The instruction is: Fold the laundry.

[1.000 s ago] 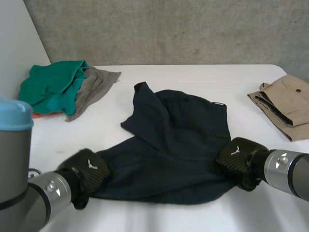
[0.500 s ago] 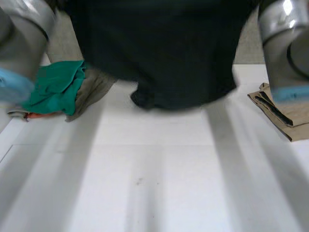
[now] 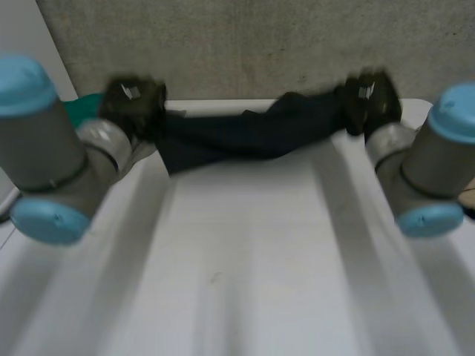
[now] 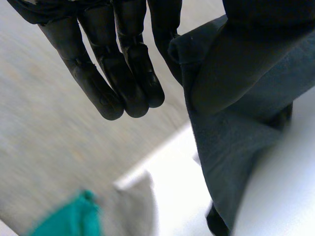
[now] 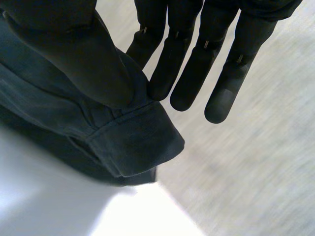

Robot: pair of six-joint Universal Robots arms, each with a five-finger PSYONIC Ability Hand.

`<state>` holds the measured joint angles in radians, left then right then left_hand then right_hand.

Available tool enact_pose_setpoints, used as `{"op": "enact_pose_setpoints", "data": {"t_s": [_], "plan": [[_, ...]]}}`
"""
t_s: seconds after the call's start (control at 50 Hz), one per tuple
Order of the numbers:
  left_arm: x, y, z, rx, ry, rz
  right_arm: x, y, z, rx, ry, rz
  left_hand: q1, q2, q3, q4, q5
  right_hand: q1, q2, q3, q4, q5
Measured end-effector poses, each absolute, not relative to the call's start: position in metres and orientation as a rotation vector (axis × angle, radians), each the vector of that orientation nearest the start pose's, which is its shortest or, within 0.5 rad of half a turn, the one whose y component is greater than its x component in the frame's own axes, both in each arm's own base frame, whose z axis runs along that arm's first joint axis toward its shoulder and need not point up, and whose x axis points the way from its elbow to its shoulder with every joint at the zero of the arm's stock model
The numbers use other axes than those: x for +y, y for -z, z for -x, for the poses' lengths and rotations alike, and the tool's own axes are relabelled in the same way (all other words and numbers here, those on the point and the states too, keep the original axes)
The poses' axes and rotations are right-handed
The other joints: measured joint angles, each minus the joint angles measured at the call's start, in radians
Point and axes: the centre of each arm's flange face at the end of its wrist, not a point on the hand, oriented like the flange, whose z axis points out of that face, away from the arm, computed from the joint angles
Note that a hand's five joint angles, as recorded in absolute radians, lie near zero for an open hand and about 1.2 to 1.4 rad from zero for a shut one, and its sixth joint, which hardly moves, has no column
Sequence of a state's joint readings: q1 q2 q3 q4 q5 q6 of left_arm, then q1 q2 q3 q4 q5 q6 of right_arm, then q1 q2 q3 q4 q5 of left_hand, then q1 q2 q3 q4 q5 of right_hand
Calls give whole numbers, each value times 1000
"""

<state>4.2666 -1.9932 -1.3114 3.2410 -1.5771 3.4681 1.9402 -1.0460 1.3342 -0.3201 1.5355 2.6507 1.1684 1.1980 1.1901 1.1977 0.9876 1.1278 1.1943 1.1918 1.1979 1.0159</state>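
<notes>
Up top of the frame, my left hand and right hand each pinch one end of the dark navy cloth garment, thumb against straight fingers.

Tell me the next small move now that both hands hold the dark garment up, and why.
The left hand and right hand each pinch one end of the dark garment, which hangs bunched between them over the far edge of the white table. So probably lower both together, drawing back toward the robot, to lay it flat.
</notes>
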Motion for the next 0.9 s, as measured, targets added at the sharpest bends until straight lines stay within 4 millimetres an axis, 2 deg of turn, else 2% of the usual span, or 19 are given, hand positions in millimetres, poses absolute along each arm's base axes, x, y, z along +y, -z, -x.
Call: {"op": "enact_pose_setpoints", "data": {"t_s": [0.06,0.08,0.18,0.26,0.36,0.4,0.42,0.44,0.5,0.56,0.62,0.66,0.7,0.74,0.76,0.78,0.84,0.86,0.9], "plan": [[-292,-213,291,2244,2066,-991,-333,-188,-271,2140,2154,1036,0,0,0,0,0,0,1,0,1,0],[-285,-194,291,2272,1989,-1056,-324,-171,-267,2212,2065,1079,0,0,0,0,0,0,3,0,1,0],[-266,-169,291,2299,1840,-1190,-303,-146,-255,2327,1905,1175,0,0,0,0,0,0,4,0,1,0],[-252,-171,289,2304,1774,-1251,-291,-150,-248,2360,1844,1245,0,0,0,0,0,0,9,0,1,0],[-221,-184,282,2331,1620,-1364,-269,-165,-238,2400,1710,1391,0,0,0,0,0,0,9,0,2,0],[-204,-188,278,2351,1515,-1434,-259,-169,-233,2418,1625,1467,0,0,0,0,0,0,9,0,2,0],[-185,-190,274,2371,1394,-1515,-244,-172,-226,2437,1486,1575,0,0,0,0,0,0,9,0,2,0],[-179,-191,273,2375,1360,-1540,-240,-172,-224,2441,1448,1603,0,0,0,0,0,0,10,0,2,0],[-140,-197,266,2382,1136,-1719,-214,-177,-212,2424,1203,1789,0,0,0,0,0,0,14,0,2,0],[-117,-201,263,2363,1037,-1825,-201,-181,-207,2376,1114,1886,0,0,0,0,0,0,14,0,2,0],[-104,-204,264,2336,1006,-1889,-196,-184,-205,2332,1112,1938,0,0,0,0,0,0,14,0,2,0],[-106,-205,267,2316,1038,-1890,-198,-186,-205,2316,1152,1943,-6,-12,-11,-12,-4,0,14,0,2,0],[-114,-207,272,2302,1096,-1859,-202,-187,-205,2314,1199,1928,-275,-261,-254,-262,-238,0,14,0,2,0],[-120,-207,275,2296,1129,-1837,-204,-187,-205,2314,1213,1921,-275,-261,-254,-262,-238,0,14,0,2,0],[-138,-210,281,2279,1227,-1766,-213,-187,-207,2321,1297,1874,-772,-710,-679,-696,-667,0,14,0,2,0],[-149,-211,285,2269,1283,-1725,-217,-186,-208,2325,1328,1852,-930,-868,-857,-876,-834,0,14,0,2,0],[-182,-214,294,2231,1446,-1602,-230,-184,-210,2338,1421,1773,-976,-989,-980,-998,-936,0,14,0,2,0],[-187,-214,295,2226,1467,-1587,-231,-184,-211,2340,1433,1763,-976,-989,-980,-998,-936,0,14,0,2,0],[-215,-215,303,2184,1594,-1498,-241,-182,-213,2348,1500,1700,-976,-990,-980,-998,-936,0,14,0,2,1]]}}
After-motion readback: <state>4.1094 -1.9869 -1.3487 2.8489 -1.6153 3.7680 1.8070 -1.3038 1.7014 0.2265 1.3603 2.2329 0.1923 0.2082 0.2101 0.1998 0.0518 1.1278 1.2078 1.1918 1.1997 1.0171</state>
